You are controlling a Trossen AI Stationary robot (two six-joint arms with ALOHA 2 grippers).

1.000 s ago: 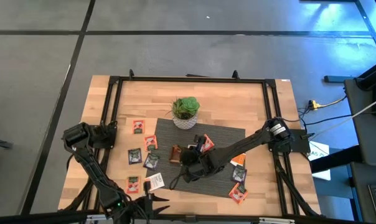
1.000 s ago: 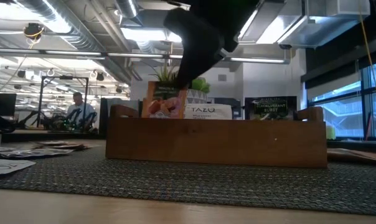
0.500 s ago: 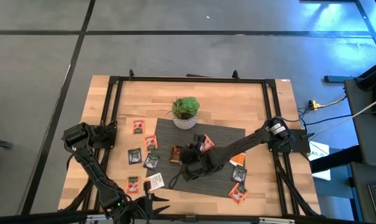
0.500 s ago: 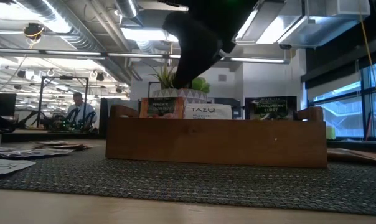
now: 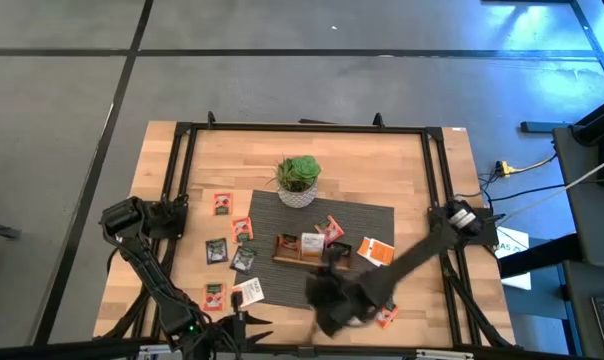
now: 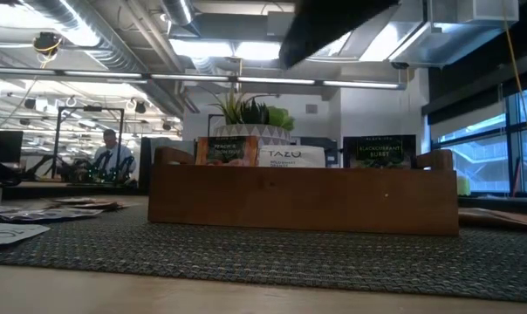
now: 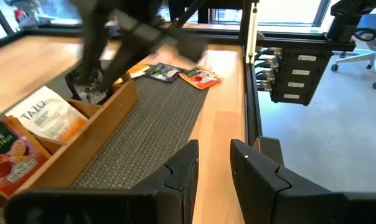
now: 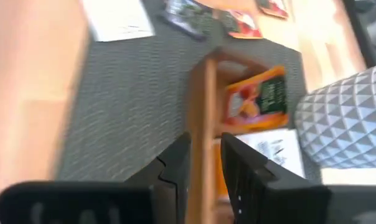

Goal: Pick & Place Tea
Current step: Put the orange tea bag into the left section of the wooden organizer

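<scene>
**A:** Where was the right hand (image 5: 327, 303) when you paused?

**B:** It was moving high over the woven mat (image 5: 282, 290) near the front edge of the desk (image 5: 402, 165). Its fingers (image 8: 175, 155) stood a little apart with nothing between them. The left hand (image 7: 214, 152) waited at the front left, also slightly apart and empty.

**A:** And the tea?

**B:** An orange-red sachet (image 5: 385, 316) lay just beside the right hand. A white-and-orange sachet (image 5: 374, 252) lay on the mat a bit farther in, and more were scattered on the bare wood to the left. Beyond those, the wooden tray (image 6: 303, 201) held three upright: an orange one (image 6: 227, 150), a white one (image 6: 291, 157) and a dark one (image 6: 379, 151).

**A:** What worried you?

**B:** Mainly the narrow gap. I judged a flat sachet on the woven mat could slide away from the fingertips instead of lifting. Coming down crooked might have pinched the mat itself. Farther on, a low carry could have clipped the tray wall or tipped the standing sachets, and an overshoot would have met the plant pot (image 5: 298, 193) behind it.
</scene>
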